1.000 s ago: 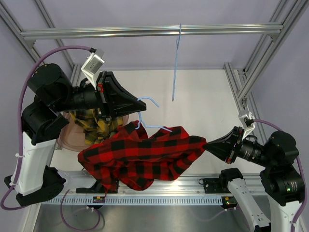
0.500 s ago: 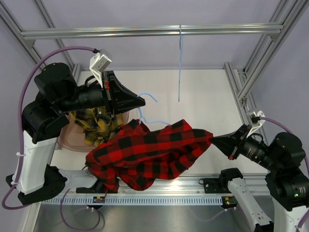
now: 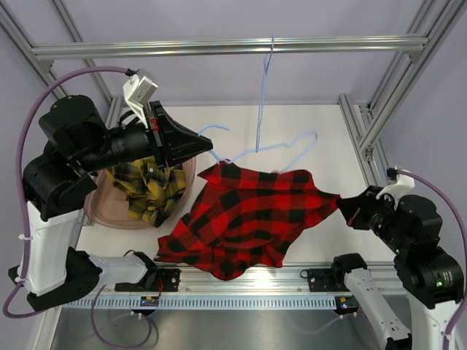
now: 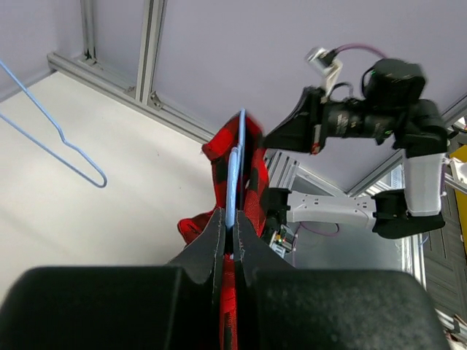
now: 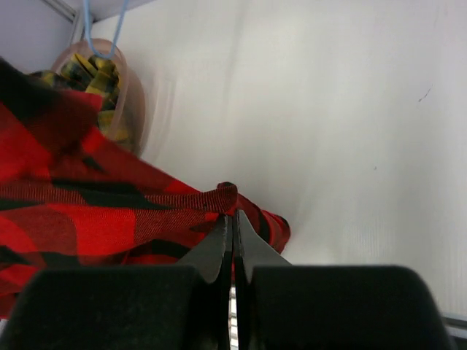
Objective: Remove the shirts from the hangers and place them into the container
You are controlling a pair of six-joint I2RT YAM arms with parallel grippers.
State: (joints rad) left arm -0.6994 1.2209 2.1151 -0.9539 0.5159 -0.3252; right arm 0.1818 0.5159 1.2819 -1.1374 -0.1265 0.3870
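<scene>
The red-and-black shirt (image 3: pixel 248 211) hangs stretched between my two grippers over the table's near half. My left gripper (image 3: pixel 215 144) is shut on a light-blue hanger (image 3: pixel 295 138), whose wire runs up between the jaws (image 4: pixel 233 164) with red cloth (image 4: pixel 252 142) around it. The hanger's far shoulder shows bare above the shirt. My right gripper (image 3: pixel 341 206) is shut on the shirt's hem (image 5: pixel 222 197). A second hanger (image 3: pixel 263 95) dangles empty from the top rail. The yellow-and-black shirt (image 3: pixel 146 186) lies in the pinkish container (image 3: pixel 98 211).
Silver frame rails (image 3: pixel 219 47) run along the back and both sides, with posts (image 3: pixel 365 124) at the right. A slotted rail (image 3: pixel 241 281) lines the table's near edge. The hanging hanger (image 4: pixel 51 131) swings to the right of my left gripper.
My right gripper has closed on the hem and drawn the red shirt right and back. The left arm shifted the hanger, whose far shoulder now shows outside the shirt.
</scene>
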